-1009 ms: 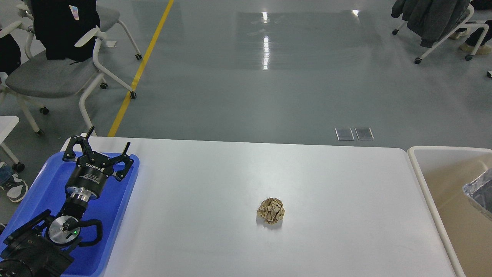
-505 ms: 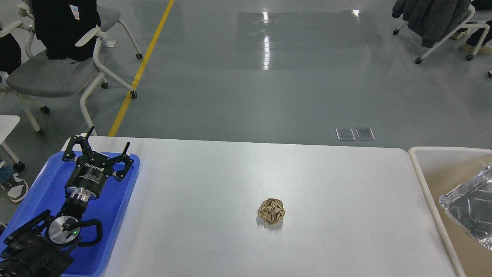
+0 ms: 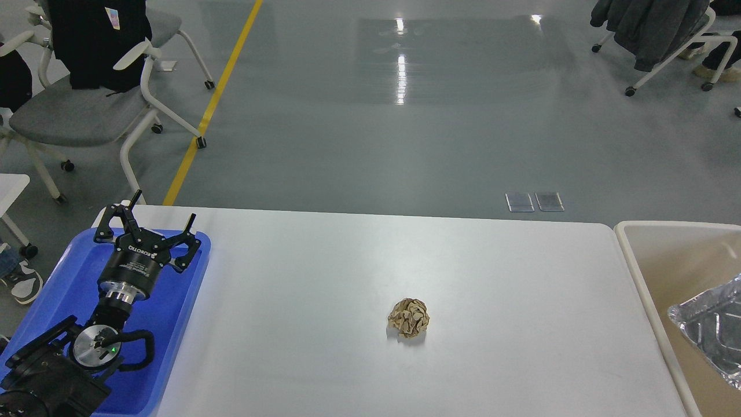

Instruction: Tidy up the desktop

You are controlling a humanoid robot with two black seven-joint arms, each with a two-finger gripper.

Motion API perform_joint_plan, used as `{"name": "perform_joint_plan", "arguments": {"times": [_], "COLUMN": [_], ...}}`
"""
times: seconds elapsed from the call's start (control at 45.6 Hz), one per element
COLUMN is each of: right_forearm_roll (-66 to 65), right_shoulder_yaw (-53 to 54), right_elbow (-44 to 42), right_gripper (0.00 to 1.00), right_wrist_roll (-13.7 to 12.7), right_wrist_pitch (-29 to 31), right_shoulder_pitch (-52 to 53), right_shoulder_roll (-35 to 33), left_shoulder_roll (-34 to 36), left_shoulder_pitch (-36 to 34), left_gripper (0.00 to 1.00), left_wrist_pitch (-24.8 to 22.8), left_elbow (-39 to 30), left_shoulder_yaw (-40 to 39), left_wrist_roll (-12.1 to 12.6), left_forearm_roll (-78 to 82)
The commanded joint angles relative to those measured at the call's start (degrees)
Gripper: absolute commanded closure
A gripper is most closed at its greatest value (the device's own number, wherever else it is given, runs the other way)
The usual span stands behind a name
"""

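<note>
The white desktop point(image 3: 324, 301) fills the lower part of the head view. A crumpled ball of brown paper point(image 3: 408, 317) lies on it, right of centre. My left gripper point(image 3: 162, 213) is open and empty, held over the far end of the blue tray point(image 3: 173, 301) at the table's left edge, far from the paper ball. My right gripper is out of view. A silver foil tray point(image 3: 711, 330) is going into the beige bin point(image 3: 637, 272) at the right.
Grey office chairs point(image 3: 75, 110) stand on the floor beyond the table's left corner, and another chair point(image 3: 666, 35) with a dark coat is at the far right. A yellow floor line point(image 3: 214, 98) runs away from the table.
The foil tray came further into view in the bin, then dropped lower and to the right. My left arm and the paper ball have not moved.
</note>
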Motion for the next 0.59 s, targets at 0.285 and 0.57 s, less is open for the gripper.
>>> {"name": "perform_joint_plan", "arguments": {"times": [0.285, 0.57], "right_forearm_roll": [-0.5, -4.2], "right_shoulder_yaw": [1.0, -0.7], "right_elbow": [0.1, 14.1], "right_gripper": [0.0, 0.0], "right_wrist_roll": [0.1, 0.0], "right_wrist_pitch": [0.1, 1.5], "right_shoulder_pitch": [-1.2, 14.6], "right_shoulder_roll": [-2.5, -17.2], "left_shoulder_roll": [0.0, -0.1], "left_shoulder_pitch": [0.0, 0.0], "left_gripper": [0.01, 0.01], "left_wrist_pitch": [0.0, 0.0], "left_elbow": [-0.1, 0.0], "left_shoulder_yaw": [0.0, 0.0], "left_wrist_roll": [0.0, 0.1], "left_forearm_roll": [0.0, 0.0]}}
